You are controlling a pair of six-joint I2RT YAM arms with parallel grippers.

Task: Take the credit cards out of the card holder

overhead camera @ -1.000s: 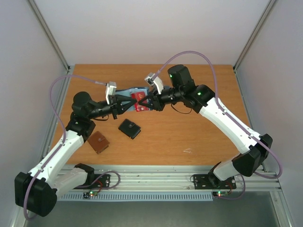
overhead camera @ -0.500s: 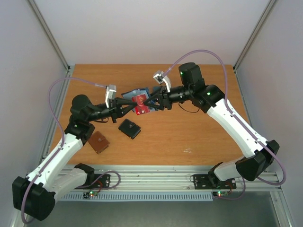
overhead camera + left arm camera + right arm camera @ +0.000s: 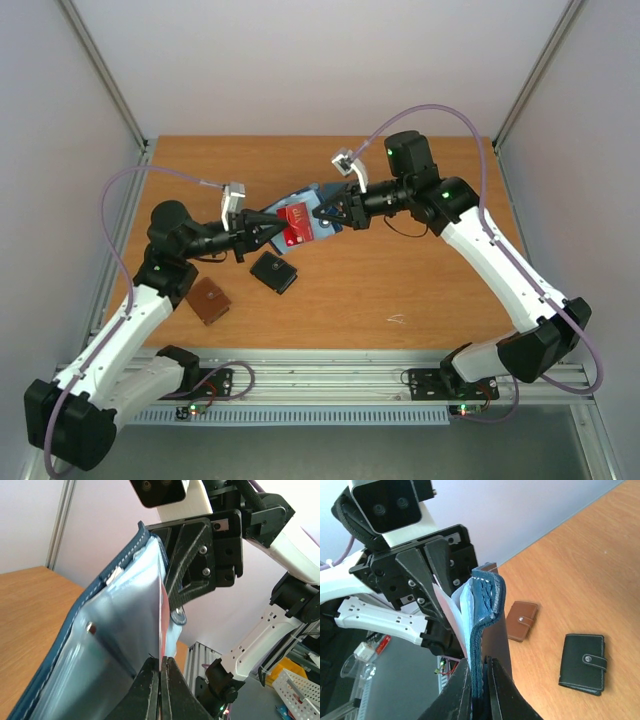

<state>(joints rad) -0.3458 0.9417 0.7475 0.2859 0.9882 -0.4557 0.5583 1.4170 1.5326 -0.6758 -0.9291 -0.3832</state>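
Observation:
The navy card holder [image 3: 312, 200] hangs open above the table's far middle, between both grippers. My right gripper [image 3: 330, 214] is shut on its folded navy edge [image 3: 484, 625]. My left gripper [image 3: 270, 229] is shut on the edge of the red card [image 3: 296, 223], which sticks partly out of a clear blue-grey pocket [image 3: 125, 630]. In the left wrist view the red card [image 3: 163, 615] runs edge-on from my left gripper [image 3: 161, 664] up into the holder [image 3: 102, 587]. The right wrist view shows my right gripper [image 3: 480, 669]. The teal and black cards are hidden.
A brown snap wallet [image 3: 208, 300] lies at the near left and shows in the right wrist view [image 3: 522, 621]. A black snap wallet [image 3: 274, 271] lies just nearer than the held holder, also in the right wrist view [image 3: 582, 663]. Enclosure posts and walls ring the table [image 3: 420, 290].
The right arm has drawn back to the right with the holder and turned it. The left gripper has stayed shut on the red card, and more of the card shows outside the pocket.

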